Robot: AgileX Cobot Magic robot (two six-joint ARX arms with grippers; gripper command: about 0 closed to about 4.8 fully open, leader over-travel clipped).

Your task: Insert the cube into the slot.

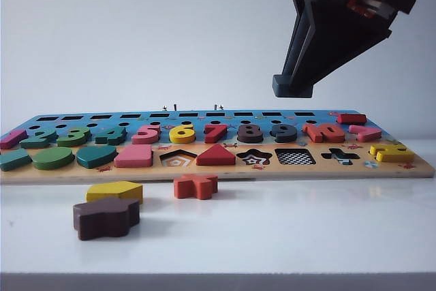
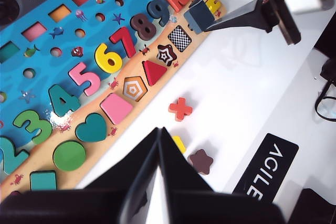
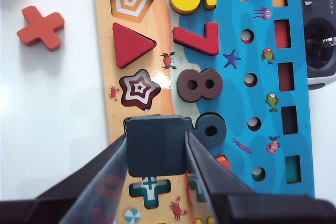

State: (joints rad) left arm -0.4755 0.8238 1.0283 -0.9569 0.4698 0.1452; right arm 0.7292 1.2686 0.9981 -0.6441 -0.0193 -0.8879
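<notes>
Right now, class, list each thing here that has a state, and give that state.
Right gripper: shut on the cube, above the board.
Cube: held, not yet inserted.
Slot: empty.
Left gripper: shut, holding nothing, back from the board.
Star recess: empty.
Cross piece: loose on the table.

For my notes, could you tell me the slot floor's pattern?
Black-and-white checkerboard slot, clearest in the exterior view.

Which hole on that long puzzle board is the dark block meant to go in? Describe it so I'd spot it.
Look at the blue puzzle board and follow its front tan row of shape holes. The slot is the square recess between the star recess and the cross recess, under the right gripper holding the cube. It alone has a black-and-white checkerboard floor.
</notes>
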